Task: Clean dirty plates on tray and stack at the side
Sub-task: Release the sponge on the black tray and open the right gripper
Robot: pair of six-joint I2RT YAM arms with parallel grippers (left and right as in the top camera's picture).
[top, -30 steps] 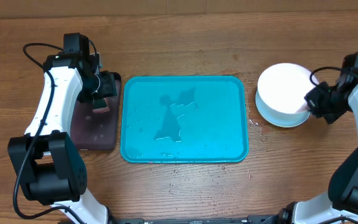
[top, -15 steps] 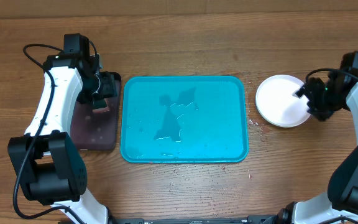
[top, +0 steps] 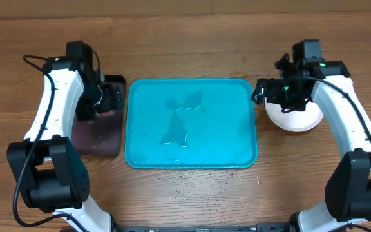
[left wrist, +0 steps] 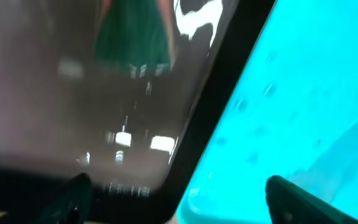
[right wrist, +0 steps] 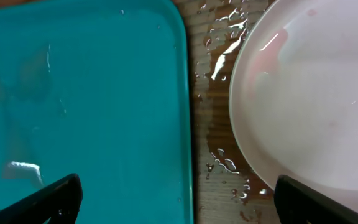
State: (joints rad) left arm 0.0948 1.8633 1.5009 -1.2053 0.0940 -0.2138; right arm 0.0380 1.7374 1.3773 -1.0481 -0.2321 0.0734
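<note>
The turquoise tray (top: pixel 192 122) lies in the middle of the table, wet and with no plate on it. A white plate (top: pixel 298 116) rests on the wood to its right; pink smears show on it in the right wrist view (right wrist: pixel 309 93). My right gripper (top: pixel 267 93) hangs open over the gap between the tray's right rim (right wrist: pixel 182 74) and that plate, holding nothing (right wrist: pixel 182 199). Over the black tray's corner, next to the turquoise tray, my left gripper (top: pixel 111 100) is open and empty (left wrist: pixel 179 199).
A narrow black tray (top: pixel 98 125) lies left of the turquoise one, its wet surface (left wrist: pixel 73 106) carrying a blurred green thing (left wrist: pixel 132 37). Water drops (right wrist: pixel 219 68) sit on the wood between tray and plate.
My right gripper opened, let go of the white plate and moved left and up towards the tray's right edge. The plate now lies flat. My left gripper opened wider.
</note>
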